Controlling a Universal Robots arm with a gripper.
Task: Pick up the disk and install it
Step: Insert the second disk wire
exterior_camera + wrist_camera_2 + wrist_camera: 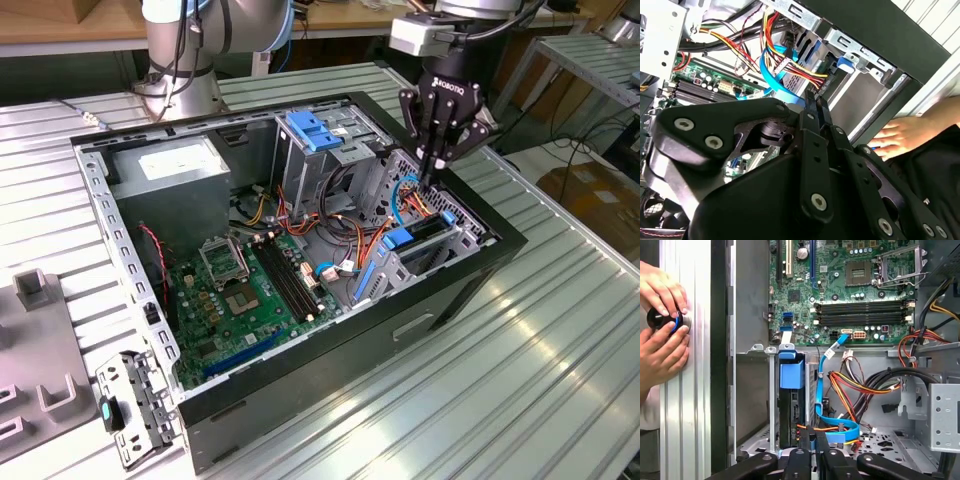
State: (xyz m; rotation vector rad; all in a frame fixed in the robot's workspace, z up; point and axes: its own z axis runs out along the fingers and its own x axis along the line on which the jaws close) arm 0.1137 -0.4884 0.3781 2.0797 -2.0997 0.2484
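The disk (424, 231) sits edge-on inside the drive bay at the exterior view's right end of the open computer case (480, 270). A blue rail (399, 238) shows on its end. In the first wrist view the disk (789, 415) is a dark slab under a blue tab (791, 374). My gripper (432, 176) hangs above the cables just behind that bay, fingers nearly shut, most likely on a cable. Both wrist views show the nearly shut fingers (813, 102) (808, 440) over the blue ribbon cable (840, 426).
A person's hands (660, 340) hold a small black and blue knob on the table beside the case; one hand (902, 134) rests there. Inside the case are a grey power-supply box (180, 170), motherboard (240, 290) and blue-latched cage (316, 131). A loose bracket (135, 410) lies outside.
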